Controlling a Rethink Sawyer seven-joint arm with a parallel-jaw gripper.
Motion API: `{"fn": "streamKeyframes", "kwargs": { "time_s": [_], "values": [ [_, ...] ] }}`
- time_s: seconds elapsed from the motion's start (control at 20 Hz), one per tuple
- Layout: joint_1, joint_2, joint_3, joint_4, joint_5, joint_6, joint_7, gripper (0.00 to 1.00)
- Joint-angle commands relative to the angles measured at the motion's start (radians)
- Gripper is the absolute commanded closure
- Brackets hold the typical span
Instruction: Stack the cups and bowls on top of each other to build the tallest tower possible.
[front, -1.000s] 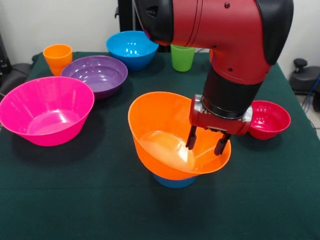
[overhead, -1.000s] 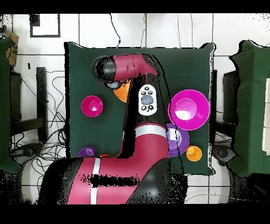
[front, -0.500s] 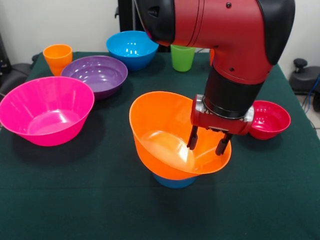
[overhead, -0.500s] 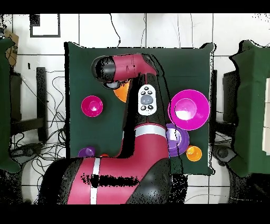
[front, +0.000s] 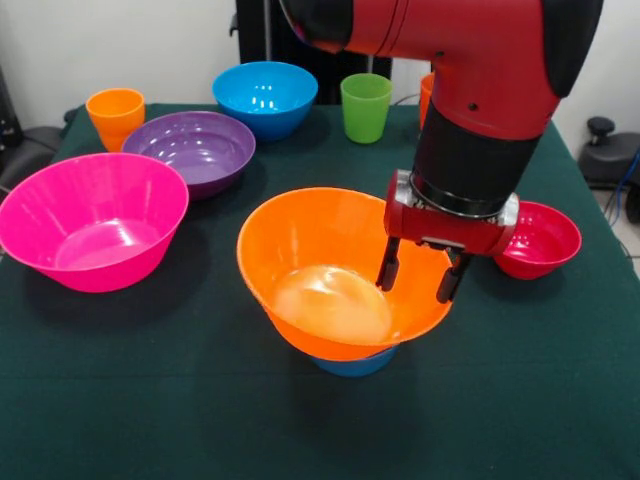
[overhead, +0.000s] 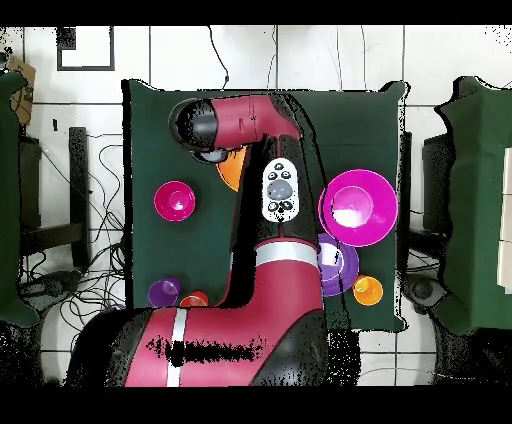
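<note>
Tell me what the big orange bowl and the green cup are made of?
The big orange bowl looks like shiny plastic: it is smooth, with a bright glare spot inside. The green cup also seems plastic, slightly see-through, with thin, evenly coloured walls. Looks alone cannot settle it.

No readable text, label, brand, number or sign is showing anywhere in either view.
</note>
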Motion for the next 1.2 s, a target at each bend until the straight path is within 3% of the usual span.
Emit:
{"fn": "streamKeyframes", "kwargs": {
  "time_s": [0.05,0.55,1.2],
  "values": [
    [-0.004,-0.054,0.051,0.054,-0.072,0.119,-0.239,0.00],
    [-0.012,-0.041,0.064,0.045,-0.081,0.113,-0.243,0.00],
    [0.027,-0.023,0.062,0.090,-0.058,0.048,-0.123,0.00]
  ]
}}
